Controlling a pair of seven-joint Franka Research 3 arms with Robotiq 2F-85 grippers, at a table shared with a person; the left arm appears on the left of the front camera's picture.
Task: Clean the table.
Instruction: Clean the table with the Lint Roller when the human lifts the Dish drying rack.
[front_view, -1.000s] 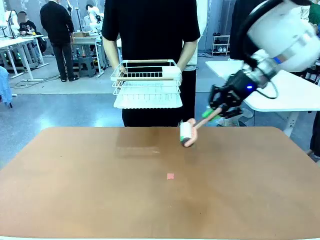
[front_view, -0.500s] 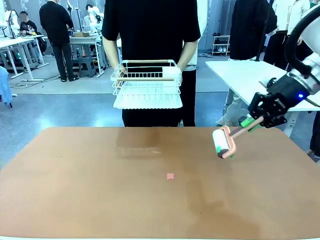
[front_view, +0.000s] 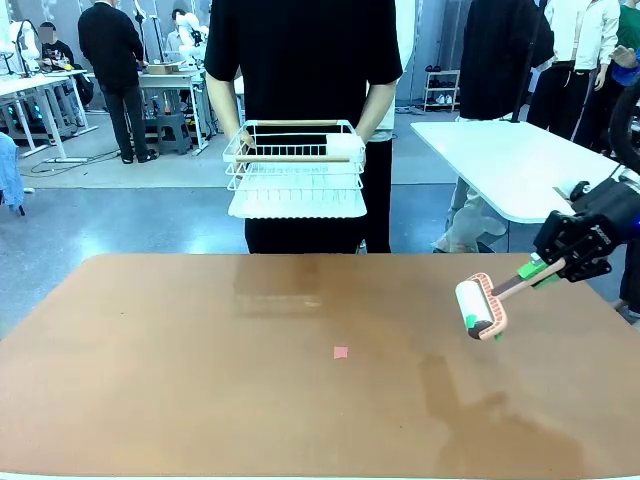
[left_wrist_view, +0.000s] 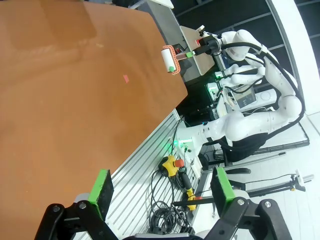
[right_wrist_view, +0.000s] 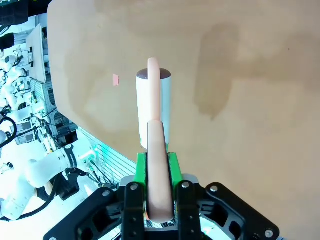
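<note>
1. Ahead, the right end effector (front_view: 548, 268) is gripping a roller (front_view: 478, 308) by the handle over the worktop's (front_view: 200, 380) right side; a pink scrap (front_view: 341, 352) is lying mid-worktop.
2. Meanwhile, the left end effector (left_wrist_view: 160, 189) is hanging open beyond the worktop's edge.
3. Green pads (right_wrist_view: 141, 167) are clamping the handle.

A fixed front camera looks from the near edge across the wide reddish-brown table (front_view: 200, 400) toward its far edge, the left wrist camera views it sideways from well off, the right wrist camera from close above, all sharing a small pink scrap (front_view: 341, 352) and white pink-handled lint roller (front_view: 476, 304).
</note>
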